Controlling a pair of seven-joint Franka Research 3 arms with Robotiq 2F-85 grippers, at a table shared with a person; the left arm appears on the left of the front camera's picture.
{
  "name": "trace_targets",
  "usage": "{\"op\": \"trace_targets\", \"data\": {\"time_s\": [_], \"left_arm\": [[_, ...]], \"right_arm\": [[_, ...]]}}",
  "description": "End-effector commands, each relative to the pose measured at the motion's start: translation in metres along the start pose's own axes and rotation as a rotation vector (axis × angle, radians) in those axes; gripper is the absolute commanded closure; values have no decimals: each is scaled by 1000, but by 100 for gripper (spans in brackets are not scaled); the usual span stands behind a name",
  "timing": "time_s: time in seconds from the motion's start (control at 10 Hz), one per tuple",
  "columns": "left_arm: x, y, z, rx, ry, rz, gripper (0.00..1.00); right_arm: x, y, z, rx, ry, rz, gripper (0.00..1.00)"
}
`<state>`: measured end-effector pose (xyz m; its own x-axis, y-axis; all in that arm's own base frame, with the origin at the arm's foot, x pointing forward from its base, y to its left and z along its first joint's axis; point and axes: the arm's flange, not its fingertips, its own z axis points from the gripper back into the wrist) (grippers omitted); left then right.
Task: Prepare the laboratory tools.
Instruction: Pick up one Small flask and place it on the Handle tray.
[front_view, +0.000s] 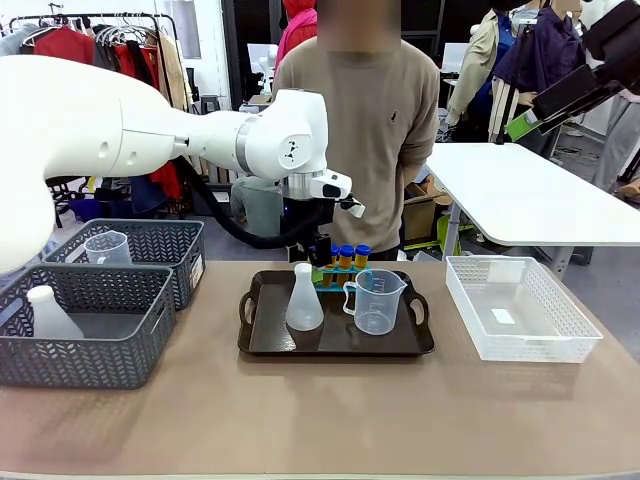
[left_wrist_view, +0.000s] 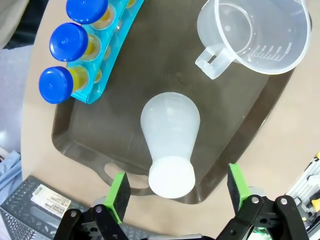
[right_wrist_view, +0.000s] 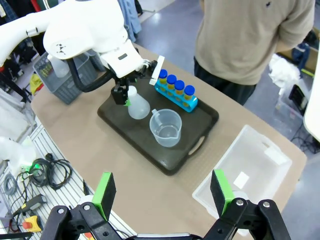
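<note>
Conical flask (left_wrist_view: 170, 145) upright on tray (left_wrist_view: 250, 125), neck up; left pincer (left_wrist_view: 177, 192) spread wide above.

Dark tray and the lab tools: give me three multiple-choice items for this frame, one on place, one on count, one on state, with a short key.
1. Where does the conical flask stand?
A. In a grey basket
B. On the dark tray, beside the measuring beaker
C. In the white basket

2. How many blue-capped tubes sit in the teal rack?
A. Two
B. Six
C. Four

3. How is the left end effector?
A. Open above the flask, gripping nothing
B. Shut on the beaker handle
C. Shut on a tube

Key: 1 B, the front view shows flask and beaker upright side by side on the tray. 2 C, the right wrist view shows four blue caps in a row. 3 A, the left wrist view shows the green pads spread wide on either side of the flask's neck, clear of it.
</note>
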<state>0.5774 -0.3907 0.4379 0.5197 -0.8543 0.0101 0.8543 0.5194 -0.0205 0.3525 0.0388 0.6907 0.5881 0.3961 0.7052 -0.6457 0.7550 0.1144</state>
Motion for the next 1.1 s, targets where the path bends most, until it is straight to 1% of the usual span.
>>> {"op": "trace_targets", "data": {"time_s": [0.0, 0.3, 0.4, 0.5, 0.6, 1.0], "left_arm": [[-15, -7, 7, -3, -23, 4, 0], [-21, -9, 14, -2, -25, 19, 0], [-21, -10, 15, -3, -17, 24, 0], [-21, -9, 15, 2, 13, 42, 0], [-7, -6, 19, 13, -14, 5, 0], [-7, -6, 19, 13, -14, 5, 0]], "right_arm": [[0, 0, 0, 16, -11, 3, 0], [0, 0, 0, 16, -11, 3, 0], [0, 0, 0, 16, -11, 3, 0], [0, 0, 0, 16, -11, 3, 0], [0, 0, 0, 16, -11, 3, 0], [0, 0, 0, 16, -11, 3, 0]]}}
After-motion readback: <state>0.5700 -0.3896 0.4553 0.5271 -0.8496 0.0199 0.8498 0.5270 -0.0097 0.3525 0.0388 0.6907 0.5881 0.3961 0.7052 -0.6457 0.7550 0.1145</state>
